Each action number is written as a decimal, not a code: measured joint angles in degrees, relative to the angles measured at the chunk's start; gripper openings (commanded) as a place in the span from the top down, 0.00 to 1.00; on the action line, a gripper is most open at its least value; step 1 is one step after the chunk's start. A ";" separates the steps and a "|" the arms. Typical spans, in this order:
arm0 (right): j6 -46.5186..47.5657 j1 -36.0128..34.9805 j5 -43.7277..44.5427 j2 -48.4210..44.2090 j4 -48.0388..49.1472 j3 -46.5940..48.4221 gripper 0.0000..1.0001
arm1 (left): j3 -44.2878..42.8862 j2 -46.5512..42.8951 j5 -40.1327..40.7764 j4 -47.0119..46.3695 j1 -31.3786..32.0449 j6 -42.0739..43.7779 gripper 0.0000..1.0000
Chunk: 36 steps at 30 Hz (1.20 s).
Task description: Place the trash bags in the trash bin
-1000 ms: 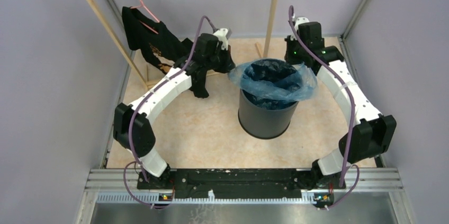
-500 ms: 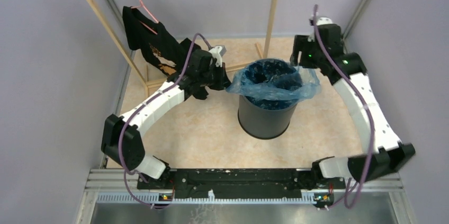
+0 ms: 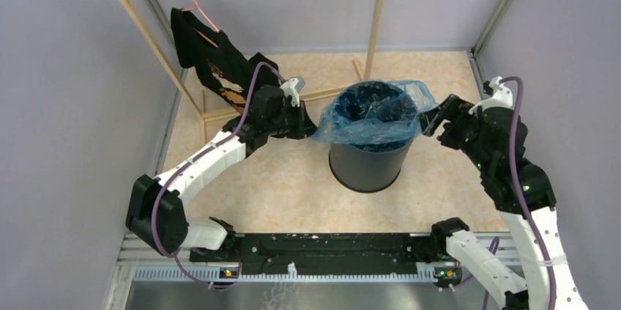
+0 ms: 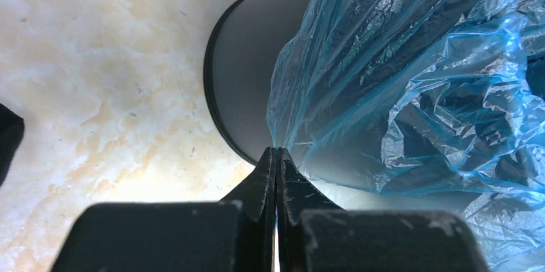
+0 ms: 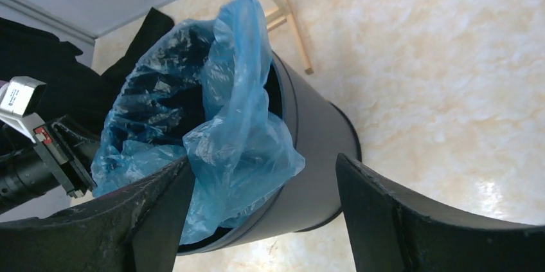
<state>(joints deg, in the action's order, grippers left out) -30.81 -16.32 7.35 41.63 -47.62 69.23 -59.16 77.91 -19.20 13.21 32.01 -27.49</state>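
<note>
Main risk: the light-blue trash bag [image 3: 370, 121] is thin & crinkly, and the left gripper [image 4: 276, 156] has only a small pinch of its hem. Pull too hard and the film could tear or slip out, and the flap would likely ride back up over the rim. 2nd risk: the trash bin [image 3: 366, 163] stands free on the marbled tabletop [image 3: 256, 178] and looks light, so a sideways tug from one side w/o a counter-hold could tip or slide it. 3rd: a loose fold hangs outside the wall on the right, so the right gripper [image 5: 263, 166] could close on air or on the bin wall instead of plastic. The bag sits in the bin w/ its mouth draped over the rim only in part, bunched at the right. Left gripper: jaws pressed tight on the bag's edge, just outside the bin's left wall, touching nothing else. Right gripper: spread wide, holding nothing, fingers either side of the hanging fold by the right rim; can't tell if they touch the plastic. A black shirt [image 3: 209, 61] on the wooden rack [image 3: 377, 9] hangs behind the left gripper, apart from the bin.
</note>
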 measured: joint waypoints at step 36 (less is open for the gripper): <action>-16.87 0.00 -4.42 -23.63 10.14 -38.14 0.96 | 5.51 -2.45 -0.94 -3.82 2.27 -4.13 1.00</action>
<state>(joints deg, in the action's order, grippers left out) -47.68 -16.32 2.94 18.00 -37.47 31.09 -53.65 75.46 -20.14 9.39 34.28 -31.62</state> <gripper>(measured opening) 0.034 0.006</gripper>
